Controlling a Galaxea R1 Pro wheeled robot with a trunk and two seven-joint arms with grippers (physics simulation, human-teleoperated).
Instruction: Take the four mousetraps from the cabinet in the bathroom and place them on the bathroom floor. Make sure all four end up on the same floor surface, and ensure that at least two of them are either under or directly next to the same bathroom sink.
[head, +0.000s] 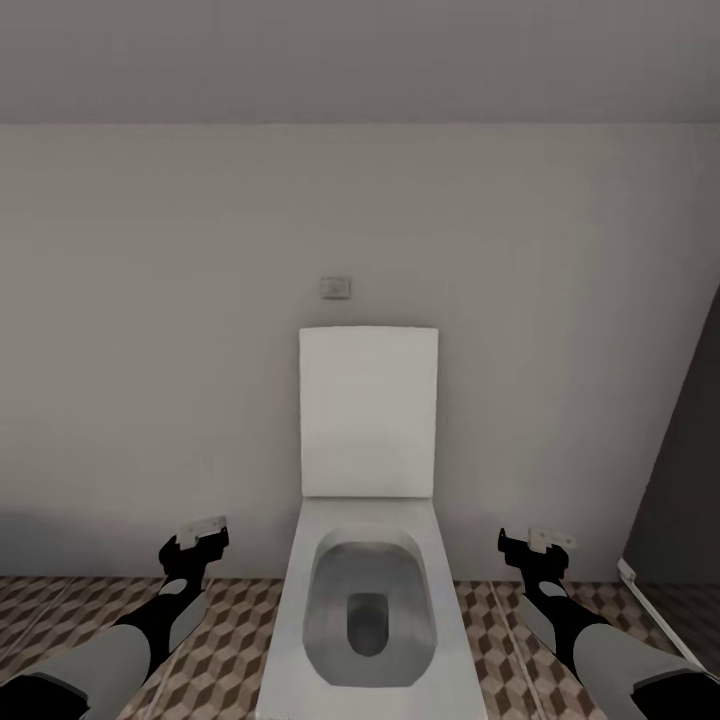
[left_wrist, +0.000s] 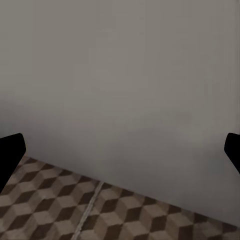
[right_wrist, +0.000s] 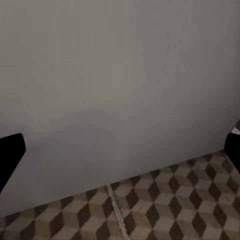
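Observation:
I am facing a wall with the cube-patterned bathroom floor (head: 230, 620) at its foot. The mousetraps, the cabinet and the sink are out of view. My left gripper (head: 197, 537) is held low to the left of a white toilet, and my right gripper (head: 537, 545) is level with it on the toilet's right. Both point at the wall. In the left wrist view the black fingers (left_wrist: 10, 150) stand wide apart over wall and floor tiles (left_wrist: 100, 210), with nothing between them. The right wrist view shows the same: spread fingers (right_wrist: 10, 150), bare wall, tiles (right_wrist: 165, 205).
The white toilet (head: 365, 600) stands straight ahead against the grey wall, its lid (head: 368, 410) raised and a small flush plate (head: 336, 288) above it. A dark grey panel (head: 685, 480) with a pale lower edge closes off the right side.

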